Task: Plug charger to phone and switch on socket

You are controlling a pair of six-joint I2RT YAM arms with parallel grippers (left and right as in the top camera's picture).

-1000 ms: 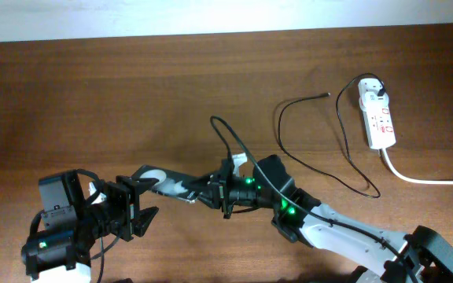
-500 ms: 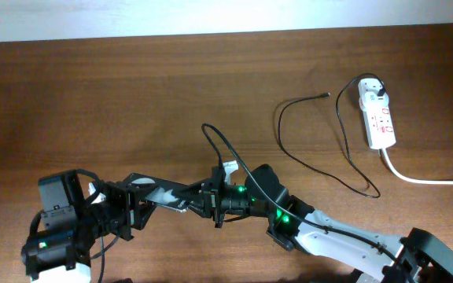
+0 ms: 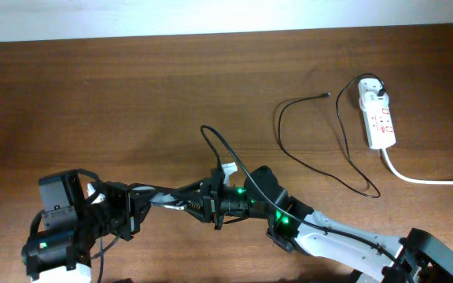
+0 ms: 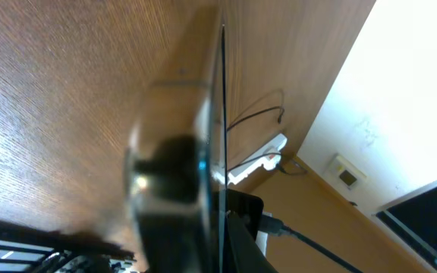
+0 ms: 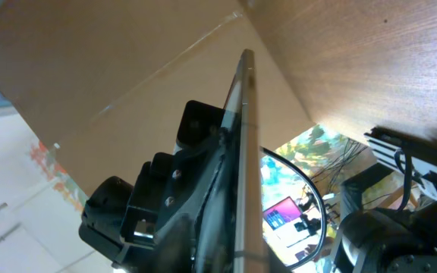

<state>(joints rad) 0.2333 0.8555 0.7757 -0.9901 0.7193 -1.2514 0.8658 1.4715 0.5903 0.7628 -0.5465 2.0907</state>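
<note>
1. The right gripper [image 3: 204, 206] is opening to let go of one end of the phone [image 3: 170, 198], which is off the table [image 3: 132, 94], turned on edge. In the right wrist view the phone shows only as a thin line running straight out from the camera [image 5: 243, 152].
2. The left gripper [image 3: 134, 211] faces the right one from the opposite side, and the phone's other end reaches in between its jaws. I cannot tell whether its jaws press on the phone or stand slightly off it. In the left wrist view the phone [image 4: 203, 152] is a blurred, edge-on slab close to the lens.
3. The two grippers are near each other, with the phone bridging the gap between them.
4. The charger [image 3: 326, 95] lies loose on the table well behind the right gripper. Its free tip points away from both grippers, and the cable loops on the wood.
5. Further out still is the socket [image 3: 379, 119], with the charger's white plug [image 3: 370, 86] at its far end, well apart from both grippers.
</note>
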